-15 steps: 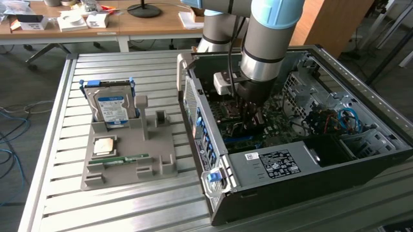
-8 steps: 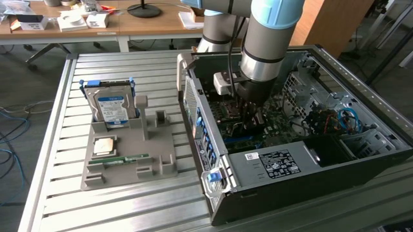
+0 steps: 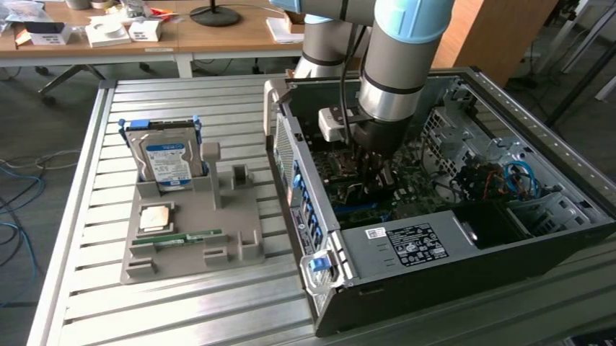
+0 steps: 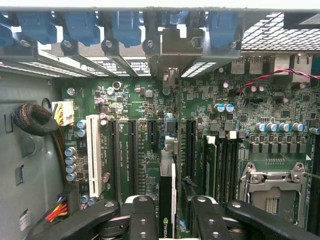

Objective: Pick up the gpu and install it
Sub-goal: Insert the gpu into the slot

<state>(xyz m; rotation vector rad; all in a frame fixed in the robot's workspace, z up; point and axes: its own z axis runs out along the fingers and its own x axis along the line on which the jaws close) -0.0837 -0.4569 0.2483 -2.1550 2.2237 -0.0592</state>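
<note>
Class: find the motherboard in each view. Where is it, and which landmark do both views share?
Exterior view: motherboard on the open case's floor, under the gripper.
Wrist view: motherboard is the green board running out from the blue clips.
Shared landmark: the blue clips along the case wall.

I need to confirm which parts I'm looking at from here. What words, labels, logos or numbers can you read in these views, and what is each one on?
"NVIDIA", with its logo: on the top edge of the gpu standing on the motherboard, between the gripper fingers.
Blue label on the hard drive: print too small to read.
White sticker on the computer case: text and marks too blurred to read.
White lettering on the motherboard: too small to read.
</note>
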